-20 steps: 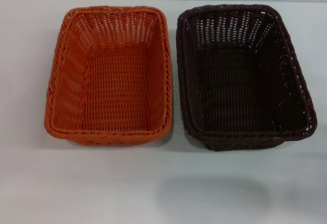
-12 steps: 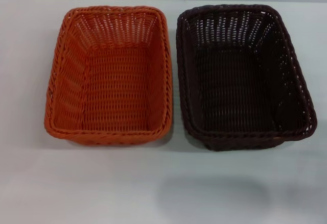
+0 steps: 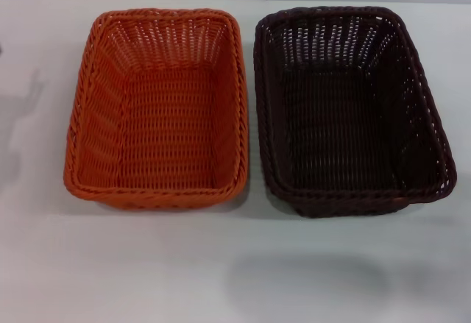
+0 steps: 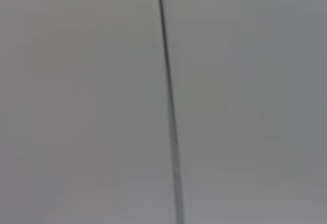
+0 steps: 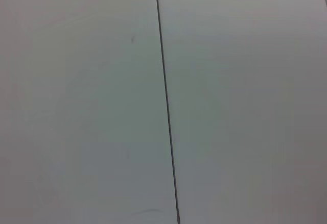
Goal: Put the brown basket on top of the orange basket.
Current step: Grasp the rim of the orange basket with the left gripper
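The orange basket (image 3: 157,109) and the brown basket (image 3: 347,109) sit side by side on the pale worktop (image 3: 235,271), both upright with their open mouths facing up. The orange one is toward the robot's left, the brown one toward its right. Their long braided rims run almost parallel, just beside each other with a narrow strip of worktop showing between them — whether the rims touch at any spot cannot be told. The brown basket rests directly on the worktop, not on the orange one, and it is turned slightly, so its near right corner reaches farther toward the robot's right than its far corner does. Both baskets hold nothing; the woven floors and sloping openwork sides show through.

No pincer appears in the head view, and neither arm is seen there. A faint grey shadow lies on the worktop at the far left edge, beside the orange basket.

The left wrist view shows only a flat grey surface crossed by 1 thin dark seam (image 4: 170,112). The right wrist view shows a similar pale surface with a dark seam (image 5: 166,106). Neither wrist view shows fingers, so each pincer's state cannot be told.
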`<state>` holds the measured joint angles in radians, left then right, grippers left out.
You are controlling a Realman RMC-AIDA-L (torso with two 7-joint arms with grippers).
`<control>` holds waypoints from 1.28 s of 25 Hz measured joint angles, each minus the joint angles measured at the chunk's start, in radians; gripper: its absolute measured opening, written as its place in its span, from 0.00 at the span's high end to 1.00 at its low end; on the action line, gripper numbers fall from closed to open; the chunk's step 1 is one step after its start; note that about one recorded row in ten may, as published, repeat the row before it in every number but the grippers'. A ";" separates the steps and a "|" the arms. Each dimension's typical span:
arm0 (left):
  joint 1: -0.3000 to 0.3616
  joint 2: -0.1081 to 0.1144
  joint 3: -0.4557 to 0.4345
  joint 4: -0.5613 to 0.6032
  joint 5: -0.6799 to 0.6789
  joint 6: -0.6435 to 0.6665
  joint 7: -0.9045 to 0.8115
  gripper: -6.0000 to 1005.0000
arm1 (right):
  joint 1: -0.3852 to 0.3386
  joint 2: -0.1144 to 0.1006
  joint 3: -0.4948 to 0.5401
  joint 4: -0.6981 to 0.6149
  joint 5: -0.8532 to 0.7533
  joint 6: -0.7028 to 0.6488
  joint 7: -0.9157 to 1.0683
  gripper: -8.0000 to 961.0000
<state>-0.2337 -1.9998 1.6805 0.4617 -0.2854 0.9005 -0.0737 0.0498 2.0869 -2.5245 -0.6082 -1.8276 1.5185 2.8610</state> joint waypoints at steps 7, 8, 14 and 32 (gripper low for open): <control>0.079 0.080 -0.028 0.420 0.363 -0.473 -0.374 0.18 | -0.004 0.000 -0.009 0.004 0.001 -0.004 0.002 0.14; 0.102 0.089 -0.029 0.497 0.427 -0.526 -0.445 0.18 | -0.003 0.000 -0.011 0.004 0.001 -0.008 0.003 0.14; 0.212 0.120 -0.012 0.830 0.671 -0.754 -0.739 0.18 | 0.002 -0.002 -0.013 0.005 0.001 -0.023 0.008 0.14; 0.150 -0.065 -0.205 0.791 0.710 -0.878 -0.391 0.18 | 0.002 -0.002 -0.013 0.013 0.001 -0.032 0.011 0.15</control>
<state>-0.0834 -2.0643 1.4757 1.2526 0.4242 0.0222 -0.4650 0.0522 2.0847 -2.5371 -0.5948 -1.8268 1.4868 2.8716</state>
